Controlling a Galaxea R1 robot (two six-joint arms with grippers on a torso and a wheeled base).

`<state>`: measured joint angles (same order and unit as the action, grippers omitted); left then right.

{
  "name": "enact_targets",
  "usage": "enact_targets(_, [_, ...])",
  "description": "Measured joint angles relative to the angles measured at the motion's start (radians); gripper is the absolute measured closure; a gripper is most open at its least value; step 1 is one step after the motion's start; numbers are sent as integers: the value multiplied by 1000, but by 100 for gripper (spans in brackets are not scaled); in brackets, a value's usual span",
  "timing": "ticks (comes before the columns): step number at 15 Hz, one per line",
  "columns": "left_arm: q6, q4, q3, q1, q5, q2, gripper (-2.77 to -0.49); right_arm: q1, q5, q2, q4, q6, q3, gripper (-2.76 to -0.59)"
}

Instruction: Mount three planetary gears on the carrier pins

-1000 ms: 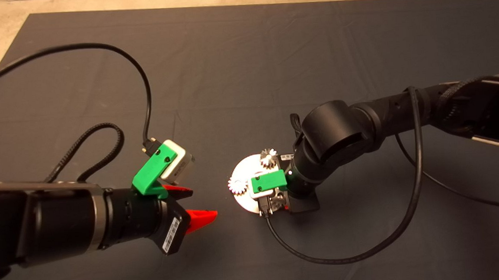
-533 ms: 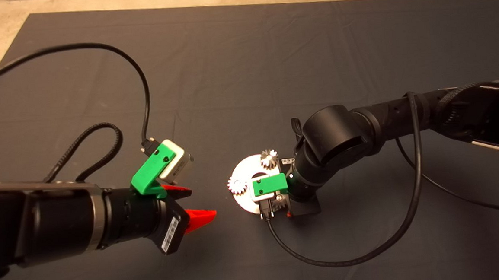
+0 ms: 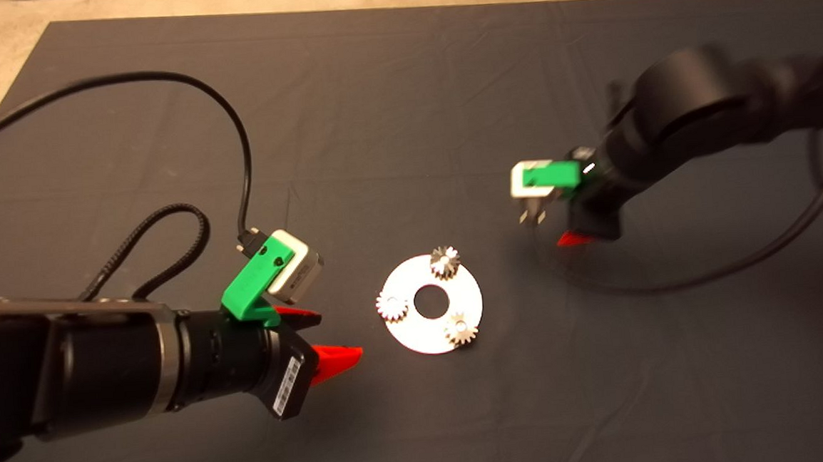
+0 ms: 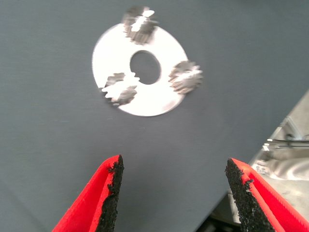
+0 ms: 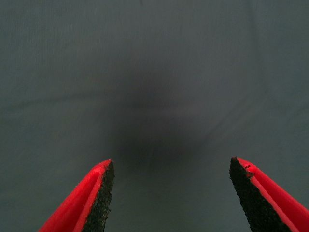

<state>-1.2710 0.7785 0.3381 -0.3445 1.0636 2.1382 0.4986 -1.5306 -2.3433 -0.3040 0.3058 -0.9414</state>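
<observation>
Lying flat on the dark mat (image 3: 404,117) is a shiny round plate (image 3: 425,330) with a big hole in its middle. Three small gears sit on the plate, spread evenly around the hole. One gear (image 3: 445,261) is on the far side, one gear (image 3: 392,306) is on the side toward the left arm, and one gear (image 3: 460,329) is on the near side, toward the right. Each gear sits near the rim of the plate. The pins under them are hidden by the gears.

The left gripper (image 3: 325,336) hangs just beside the plate, on its left, and points at it. Its jaws are partly open and hold nothing. The left wrist view shows the plate (image 4: 116,53) with all three gears lying past the two red fingers (image 4: 96,198).

The right gripper (image 3: 576,237) is up and away from the plate, well apart from it, over bare mat. It looks blurry in the head view. Its jaws are partly open too and hold nothing. The right wrist view shows only mat (image 5: 154,72) between its red fingers (image 5: 91,198).
</observation>
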Motion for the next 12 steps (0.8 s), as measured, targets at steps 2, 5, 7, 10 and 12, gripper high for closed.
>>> enact_targets(2, [-44, -1, 0, 0, -3, 53, -146, 24, 54, 113, 132, 68, 87, -175])
enact_targets(5, [-123, -1, 0, 0, -29, 84, -146, 80, 241, 383, 237, 167, 273, -175])
enact_targets(7, [-163, -1, 0, 0, -81, 105, -146, 120, 319, 620, 250, 221, 352, -175])
enact_targets(10, [-165, -1, -5, -5, -96, 55, -146, 146, 383, 798, 284, 271, 437, -175])
enact_targets(12, [-168, -1, -5, -5, -80, 44, -146, 165, 442, 801, 302, 298, 485, -175])
